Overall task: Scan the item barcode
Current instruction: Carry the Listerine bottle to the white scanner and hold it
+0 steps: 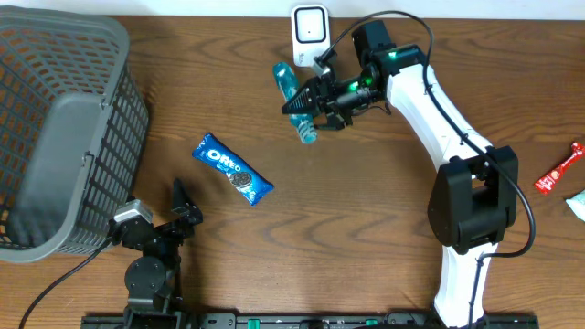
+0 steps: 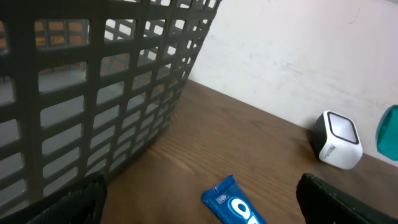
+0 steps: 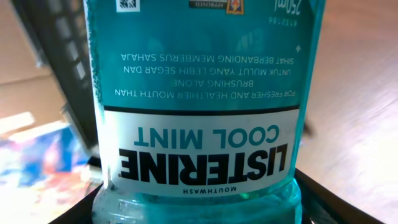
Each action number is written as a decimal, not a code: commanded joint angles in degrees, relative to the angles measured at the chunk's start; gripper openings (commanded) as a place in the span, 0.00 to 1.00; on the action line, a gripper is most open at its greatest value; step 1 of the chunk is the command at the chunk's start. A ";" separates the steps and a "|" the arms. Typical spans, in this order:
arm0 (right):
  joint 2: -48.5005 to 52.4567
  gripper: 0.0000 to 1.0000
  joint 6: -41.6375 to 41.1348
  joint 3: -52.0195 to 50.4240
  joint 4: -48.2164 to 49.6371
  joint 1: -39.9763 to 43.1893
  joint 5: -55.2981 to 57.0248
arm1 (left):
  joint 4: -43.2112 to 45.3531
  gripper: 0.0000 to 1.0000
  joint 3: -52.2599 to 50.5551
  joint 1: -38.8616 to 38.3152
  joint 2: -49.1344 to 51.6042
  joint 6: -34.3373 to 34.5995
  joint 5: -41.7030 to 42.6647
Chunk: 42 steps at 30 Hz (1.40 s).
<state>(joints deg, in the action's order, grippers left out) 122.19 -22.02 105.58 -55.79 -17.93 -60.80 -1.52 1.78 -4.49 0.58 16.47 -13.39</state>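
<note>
One bottle of Listerine Cool Mint mouthwash (image 1: 294, 100) is the item to scan, and the right gripper (image 1: 315, 99) is closed around its body, holding it just in front of the white barcode scanner (image 1: 310, 27) at the far edge of the table (image 1: 384, 210). In the right wrist view the label fills the frame and reads upside down, with a small square code at the top; I cannot see a normal barcode there, so I judge that it may be on another side. The main risk is that the code side does not face the scanner window and no reading comes. The bottle is smooth and round, so it could also turn or slip between the fingers during a rotation, or its end could push the light scanner over. Nearer, an Oreo packet (image 1: 232, 169) lies flat, well apart from the bottle. The left gripper (image 1: 186, 203) is wide open and empty beside the grey basket (image 1: 55, 128).
</note>
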 commanded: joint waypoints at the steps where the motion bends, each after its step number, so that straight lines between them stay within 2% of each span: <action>1: -0.79 0.38 -1.81 1.07 3.17 0.76 6.75 | -1.20 0.98 -1.55 0.31 -0.35 -0.35 0.13; 8: -0.79 0.37 -3.13 1.07 13.18 0.70 21.09 | -1.20 0.98 -1.55 0.31 -0.35 -0.35 0.13; 16: -0.76 0.42 -6.97 1.07 23.15 0.57 36.50 | -1.20 0.98 -1.55 0.31 -0.35 -0.35 0.13; 23: 1.09 0.43 -7.34 1.07 31.34 0.52 40.39 | -1.20 0.98 -1.55 0.31 -0.35 -0.35 0.13; 25: 2.05 0.36 -8.44 1.07 33.88 0.52 40.41 | -1.20 0.98 -1.55 0.31 -0.35 -0.35 0.13; 33: 7.26 0.39 -11.61 1.07 45.51 -0.37 42.56 | -1.20 0.98 -1.55 0.31 -0.35 -0.35 0.13; 42: 8.22 0.35 -13.53 1.09 48.59 -1.64 52.94 | -1.20 0.98 -1.55 0.31 -0.35 -0.35 0.13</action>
<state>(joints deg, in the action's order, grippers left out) 131.74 -34.65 105.54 -9.06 -18.09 -13.08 -1.54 1.78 -4.49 0.58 16.47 -13.39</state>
